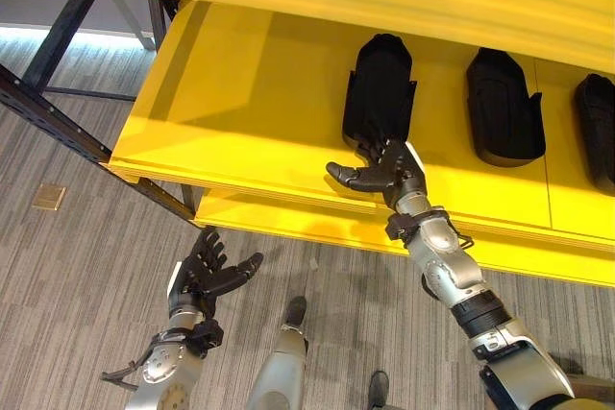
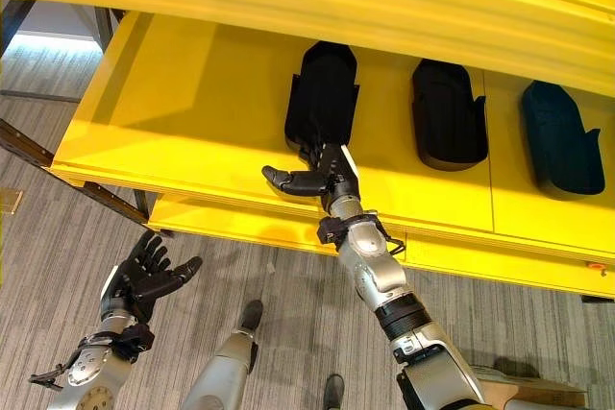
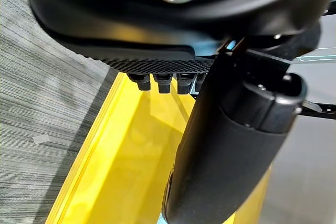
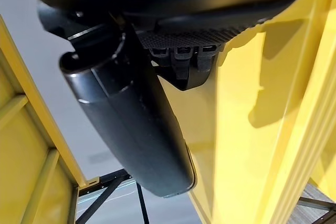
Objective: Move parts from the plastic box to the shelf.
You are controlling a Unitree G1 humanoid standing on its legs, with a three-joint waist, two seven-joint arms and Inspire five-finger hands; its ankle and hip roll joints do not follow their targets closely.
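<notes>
Three black moulded parts lie in a row on the yellow shelf (image 1: pixel 240 112): one on the left (image 1: pixel 380 88), one in the middle (image 1: pixel 502 108), one at the right edge (image 1: pixel 598 132). My right hand (image 1: pixel 386 176) reaches onto the shelf's front. Its straight fingers (image 4: pixel 184 59) touch the near end of the left part, and its thumb (image 1: pixel 346 176) sticks out to the left, so the hand is open. My left hand (image 1: pixel 207 271) hangs low over the floor at the lower left, open with its fingers spread and nothing in it.
A second yellow shelf board (image 1: pixel 288 223) lies just below the first. A dark metal rack frame (image 1: pixel 58 122) runs diagonally at the left. Grey striped carpet (image 1: pixel 86 266) covers the floor. The shelf's left half (image 2: pixel 183 112) is bare.
</notes>
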